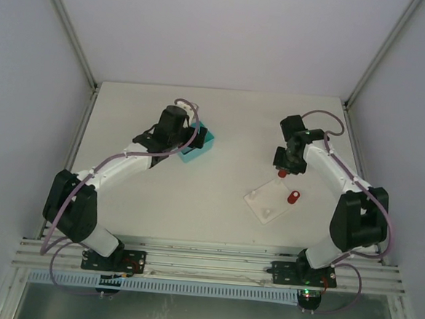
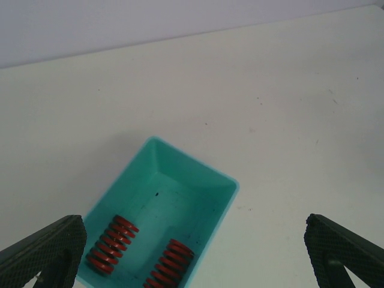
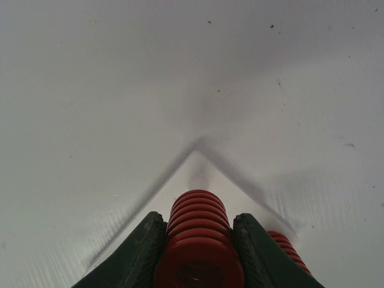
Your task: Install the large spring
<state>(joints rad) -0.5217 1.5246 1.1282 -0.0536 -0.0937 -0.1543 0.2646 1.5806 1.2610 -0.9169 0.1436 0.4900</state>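
My right gripper [image 3: 198, 240] is shut on a large red spring [image 3: 198, 237], holding it over the far corner of the white baseplate [image 3: 144, 207]. In the top view the right gripper [image 1: 285, 168] sits at the plate's [image 1: 268, 203] far edge, the held spring [image 1: 281, 174] just showing below it. Another red spring [image 1: 293, 197] stands upright on the plate; it shows at the right in the right wrist view [image 3: 288, 249]. My left gripper [image 2: 195, 264] is open above a teal bin [image 2: 180, 174] that holds two red springs [image 2: 113, 243]. The bin also shows in the top view [image 1: 199, 145].
The plate has small white pegs [image 1: 266, 211]. White walls with metal corner posts [image 1: 71, 36] enclose the table on three sides. The aluminium rail [image 1: 205, 265] carries both arm bases at the near edge.
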